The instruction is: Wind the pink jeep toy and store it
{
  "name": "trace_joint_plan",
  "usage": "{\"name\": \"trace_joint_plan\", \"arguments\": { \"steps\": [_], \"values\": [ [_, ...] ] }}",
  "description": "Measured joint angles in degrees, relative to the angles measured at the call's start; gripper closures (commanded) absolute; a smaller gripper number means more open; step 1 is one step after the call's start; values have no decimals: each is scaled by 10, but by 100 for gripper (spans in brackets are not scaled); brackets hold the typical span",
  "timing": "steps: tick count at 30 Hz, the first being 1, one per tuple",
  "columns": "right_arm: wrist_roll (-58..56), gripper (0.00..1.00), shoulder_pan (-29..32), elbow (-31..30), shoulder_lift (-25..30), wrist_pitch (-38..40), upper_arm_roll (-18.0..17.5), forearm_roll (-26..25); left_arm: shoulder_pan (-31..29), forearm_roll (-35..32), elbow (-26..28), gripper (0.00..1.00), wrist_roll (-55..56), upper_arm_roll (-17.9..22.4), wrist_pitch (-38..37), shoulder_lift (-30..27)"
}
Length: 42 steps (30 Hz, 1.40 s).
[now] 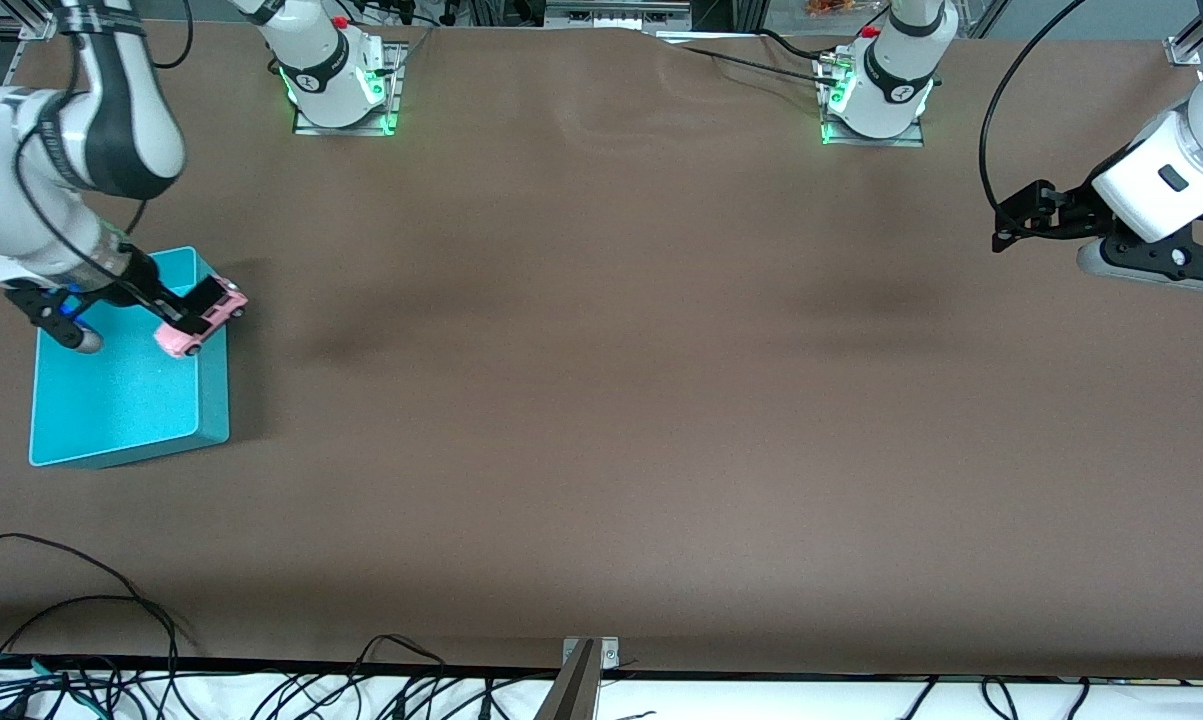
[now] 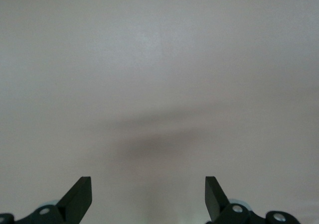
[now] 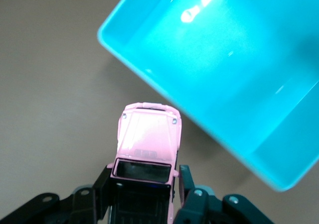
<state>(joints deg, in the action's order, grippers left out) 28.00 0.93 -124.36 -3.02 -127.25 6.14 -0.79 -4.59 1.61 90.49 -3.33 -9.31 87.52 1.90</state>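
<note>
A brown table (image 1: 601, 400) carries a teal bin (image 1: 111, 420) at the right arm's end; the right gripper (image 1: 189, 318) pinches the pink jeep toy (image 1: 201, 318) in the air, seemingly over the bin's edge; the left gripper (image 2: 148, 196) waits over bare table, fingers spread.

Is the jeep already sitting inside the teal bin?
No, the pink jeep toy is gripped in the right hand in the air over the teal bin's wall.
</note>
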Motion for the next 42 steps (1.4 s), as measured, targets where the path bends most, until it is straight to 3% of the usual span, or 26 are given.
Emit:
{"name": "trace_joint_plan", "arguments": {
  "steps": [9, 13, 29, 42],
  "values": [
    [-230, 100, 11, 0, -16, 22, 85, 0, 0, 0, 0, 0, 0, 0, 0, 0],
    [-293, 100, 16, -1, -38, 22, 105, 0, 0, 0, 0, 0, 0, 0, 0, 0],
    [-353, 100, 46, 25, -147, -24, 111, -43, 0, 0, 0, 0, 0, 0, 0, 0],
    [-354, 100, 57, 63, -185, -73, 111, -47, 0, 0, 0, 0, 0, 0, 0, 0]
  ]
}}
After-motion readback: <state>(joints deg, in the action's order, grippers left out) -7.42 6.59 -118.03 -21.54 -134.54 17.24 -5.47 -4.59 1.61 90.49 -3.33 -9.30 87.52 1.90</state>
